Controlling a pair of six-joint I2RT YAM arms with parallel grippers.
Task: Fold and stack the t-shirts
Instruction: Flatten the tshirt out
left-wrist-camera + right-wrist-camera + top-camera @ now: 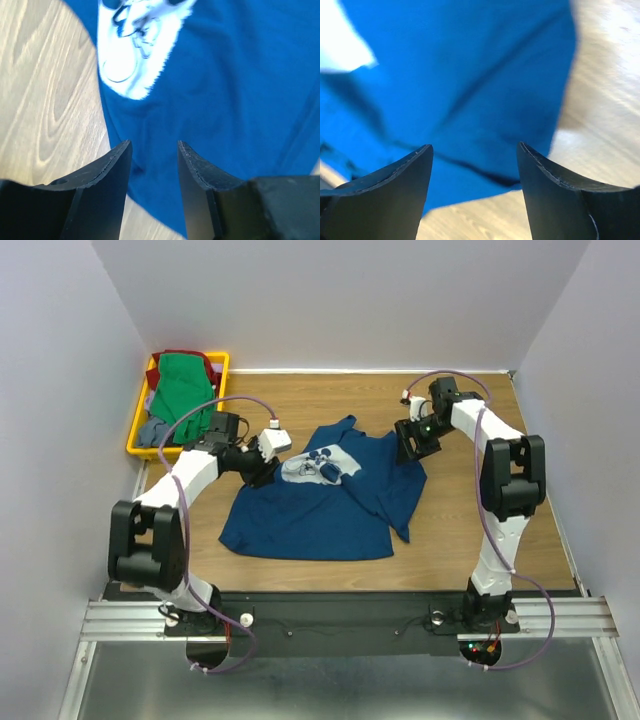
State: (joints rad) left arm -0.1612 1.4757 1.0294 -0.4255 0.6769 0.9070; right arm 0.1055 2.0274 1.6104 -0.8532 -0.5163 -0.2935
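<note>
We judge the task hardly begun: the navy t-shirt (pixel 310 515) lies rumpled and unfolded on the worktop (pixel 300 405), the green t-shirt (pixel 182 390) and others sit heaped in the yellow tray (pixel 133 445), and our left tool (pixel 152 145) and right tool (pixel 475 147) hover over the navy one, both parted and empty.

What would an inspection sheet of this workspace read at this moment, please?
Surface: wooden table, bare around the cloth.
Job's things: navy t-shirt spread on the wood, white print up, right side rumpled; green t-shirt, dark red t-shirt and grey-blue t-shirt heaped unfolded.
Clutter: yellow tray at the far left corner, holding the heap.
Grippers: left gripper open over the navy shirt's left edge near the print; right gripper open over its right edge.
Cables: lavender cables loop along both arms, clear of the cloth.
Surroundings: pale walls on three sides; metal rail at the near edge.
</note>
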